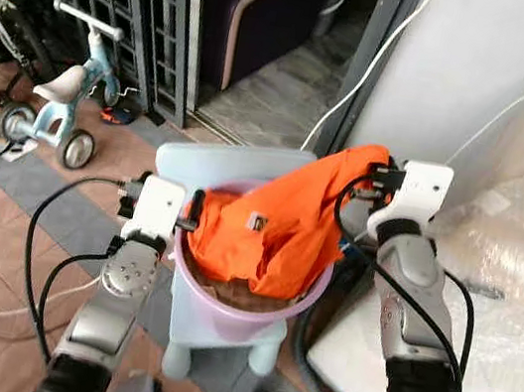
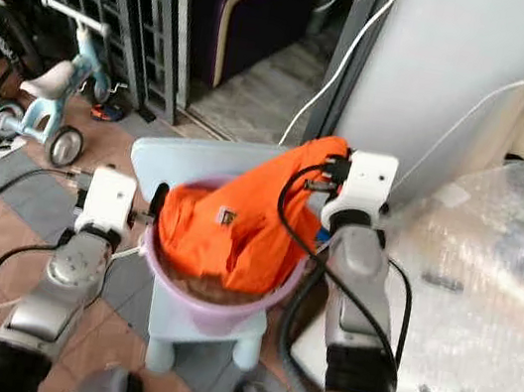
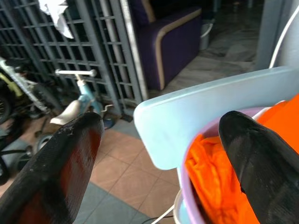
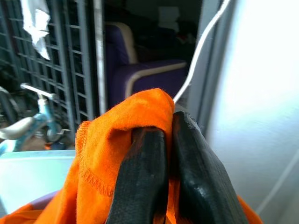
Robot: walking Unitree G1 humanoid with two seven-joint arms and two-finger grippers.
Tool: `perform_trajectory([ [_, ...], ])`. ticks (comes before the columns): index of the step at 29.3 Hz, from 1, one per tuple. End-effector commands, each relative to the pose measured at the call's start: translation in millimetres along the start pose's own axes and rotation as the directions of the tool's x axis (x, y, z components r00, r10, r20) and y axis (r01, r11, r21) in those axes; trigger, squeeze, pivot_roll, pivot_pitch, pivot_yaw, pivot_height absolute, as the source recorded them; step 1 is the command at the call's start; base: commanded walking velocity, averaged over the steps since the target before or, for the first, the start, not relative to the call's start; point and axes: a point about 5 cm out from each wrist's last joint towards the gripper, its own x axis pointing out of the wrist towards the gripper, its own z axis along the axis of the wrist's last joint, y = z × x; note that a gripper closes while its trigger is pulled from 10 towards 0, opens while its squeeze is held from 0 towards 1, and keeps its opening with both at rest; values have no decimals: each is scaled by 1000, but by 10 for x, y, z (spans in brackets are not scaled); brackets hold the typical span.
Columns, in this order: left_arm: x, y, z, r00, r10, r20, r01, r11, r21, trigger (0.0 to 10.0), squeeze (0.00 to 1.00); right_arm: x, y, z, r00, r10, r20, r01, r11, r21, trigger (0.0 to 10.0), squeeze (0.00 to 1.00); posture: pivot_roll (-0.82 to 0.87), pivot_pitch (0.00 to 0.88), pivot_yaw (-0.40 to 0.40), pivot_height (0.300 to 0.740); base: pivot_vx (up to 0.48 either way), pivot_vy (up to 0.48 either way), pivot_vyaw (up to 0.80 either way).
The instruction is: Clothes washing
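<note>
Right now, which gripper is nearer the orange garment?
Right. The right gripper has its fingers pinched on a raised fold of the orange garment, above the purple basin. The left gripper sits open at the basin's left rim, beside the cloth, not holding it.

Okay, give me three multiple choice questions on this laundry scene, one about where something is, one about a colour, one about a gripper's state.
1. Where does the lilac basin sit?
A. on the pale blue chair
B. on the floor tiles
C. on the bubble wrap

2. What colour is the garment?
A. white
B. orange
C. navy

3. What is the right gripper doing?
A. hanging open
B. pinching the garment
C. holding the basin rim

Answers:
1 A, the basin rests on the chair seat.
2 B, the cloth is bright orange.
3 B, the right wrist view shows both fingers closed on an orange fold, while the left gripper is open beside the basin.
</note>
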Motion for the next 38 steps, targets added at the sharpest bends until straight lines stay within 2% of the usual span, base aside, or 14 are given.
perform_trajectory([
  [1, -18, -18, -52, 1000, -13, -23, 13, 1000, 1, 10000, 0, -3, 20, 27, 1000, 8, 13, -8, 1000, -3, 10000, 0, -11, 0, -19, 740, 0, 0, 0],
  [6, -28, -22, -53, 1000, -14, -17, 14, 1000, 9, 10000, 0, 11, 18, 54, 1000, 6, 25, -5, 1000, -19, 10000, 0, -11, 0, -19, 740, 0, 0, 0],
  [10, -29, -15, -32, 1000, -31, -4, 31, 1000, 4, 10000, 0, 89, -55, 150, 999, -21, 47, 22, 999, -32, 10000, 0, -16, 0, -14, 740, 0, 0, -556],
  [13, 6, -14, 64, 997, -66, 30, 66, 998, -5, 10000, 0, 193, -181, 283, 995, -57, 85, 63, 996, -65, 10000, 0, -11, 0, -13, 740, 0, 0, -800],
  [18, 40, -41, 177, 996, -70, 62, 71, 997, -21, 10000, 0, 243, -350, 398, 982, -145, 125, 159, 982, -106, 10000, 0, -15, 0, -9, 740, 0, 0, -790],
  [19, 29, -74, 189, 994, -84, 70, 86, 996, -25, 10000, 0, 248, -423, 428, 973, -187, 134, 201, 974, -105, 10000, 0, -16, 0, -10, 740, 0, 0, -788],
  [21, 4, -120, 154, 993, -102, 61, 104, 994, -29, 10000, 0, 246, -506, 432, 964, -232, 133, 247, 963, -111, 10000, 0, -20, 0, -9, 740, 0, 0, -788],
  [24, -21, -152, 124, 992, -112, 52, 114, 993, -36, 10000, 0, 251, -553, 431, 961, -242, 132, 258, 959, -122, 10000, 0, -24, 0, -10, 740, 80, -82, -785],
  [30, -29, -159, 110, 993, -111, 42, 114, 992, -50, 10000, 0, 255, -585, 433, 959, -250, 136, 267, 956, -125, 10000, 0, -24, 0, -12, 740, 245, -247, -788],
  [38, -34, -147, 91, 993, -113, 38, 115, 992, -44, 10000, 0, 246, -548, 432, 961, -236, 144, 255, 957, -136, 10000, 0, -25, 0, -11, 740, 247, -301, -788],
])
